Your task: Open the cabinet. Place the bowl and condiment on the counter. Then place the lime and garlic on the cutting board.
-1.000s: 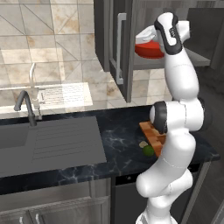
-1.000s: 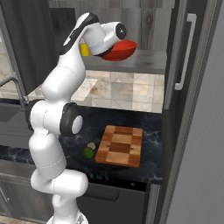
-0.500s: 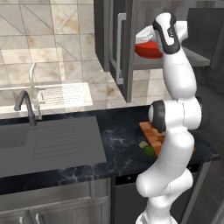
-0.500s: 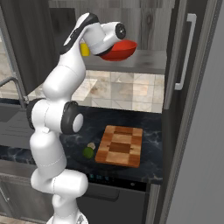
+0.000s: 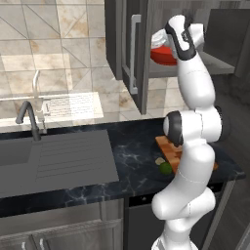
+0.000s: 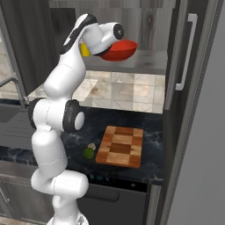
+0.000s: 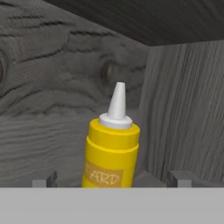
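Yellow condiment [image 7: 111,153] stands framed between the gripper's [image 7: 111,186] wide-open, empty jaws; the arm has barely moved, so grasping comes next.

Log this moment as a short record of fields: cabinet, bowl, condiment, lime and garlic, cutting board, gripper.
cabinet: doors open
bowl: red, on the cabinet shelf
condiment: yellow bottle, upright in the cabinet, between the fingertips
lime and garlic: on the counter, left of the board
cutting board: bare, on the counter
gripper: open, not closed on the bottle
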